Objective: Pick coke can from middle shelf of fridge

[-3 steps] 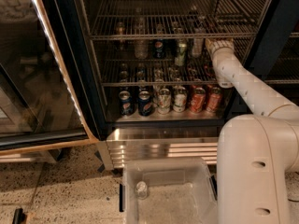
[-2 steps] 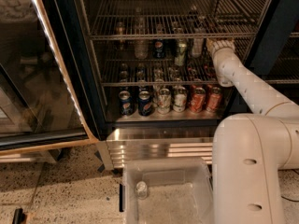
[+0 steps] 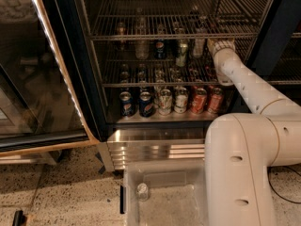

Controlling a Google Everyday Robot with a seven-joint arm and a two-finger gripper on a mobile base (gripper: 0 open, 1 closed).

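1. As your white arm point(image 3: 254, 91) reaches into the fridge point(image 3: 81, 69), the gripper point(image 3: 220, 43) sits at the right side, above the middle shelf point(image 3: 155, 84). You cannot tell if it is spread or pressed together, because the wrist hides it.
2. You cannot make out the coke can point(image 3: 209, 72) on that shelf. The red tins just left of the arm and below the gripper stand on the fridge floor, under that shelf.
3. The arm is smooth and round, with rows of tiny dots.
4. The middle shelf is a grid of thin dark wire with a thin rail in front.
5. The fridge has a black frame, a shiny glass door point(image 3: 33, 79) open on the left, and a ribbed steel base point(image 3: 155, 147).
6. On the fridge floor stand blue Pepsi cans point(image 3: 146, 103), silver cans point(image 3: 165, 101) and orange-red cans point(image 3: 199, 100).
7. A clear plastic bin point(image 3: 160, 206) sits low in front, on a speckled floor point(image 3: 61, 182).
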